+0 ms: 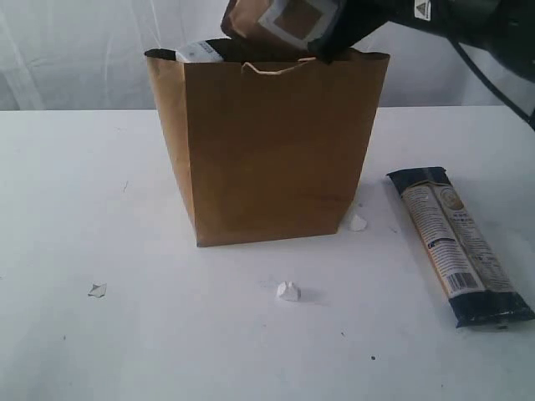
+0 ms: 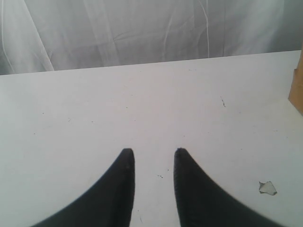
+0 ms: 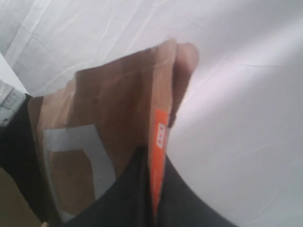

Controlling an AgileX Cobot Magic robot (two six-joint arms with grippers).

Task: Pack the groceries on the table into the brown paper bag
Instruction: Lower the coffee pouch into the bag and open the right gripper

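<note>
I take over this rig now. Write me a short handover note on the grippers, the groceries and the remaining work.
Left gripper: open, empty, over the table.
Right gripper: shut on the brown pouch, held above the mouth of the brown paper bag.
Done: a grey-white item shows at the bag's rim; other contents are hidden.
To do: drop the pouch in, then pack the long packet lying right of the bag.

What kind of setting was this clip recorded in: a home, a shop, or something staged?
Probably a staged test bench rather than a real shop: a plain white table backed by a draped white sheet, with only a brown paper bag and a long navy-tan packet set on it.
</note>
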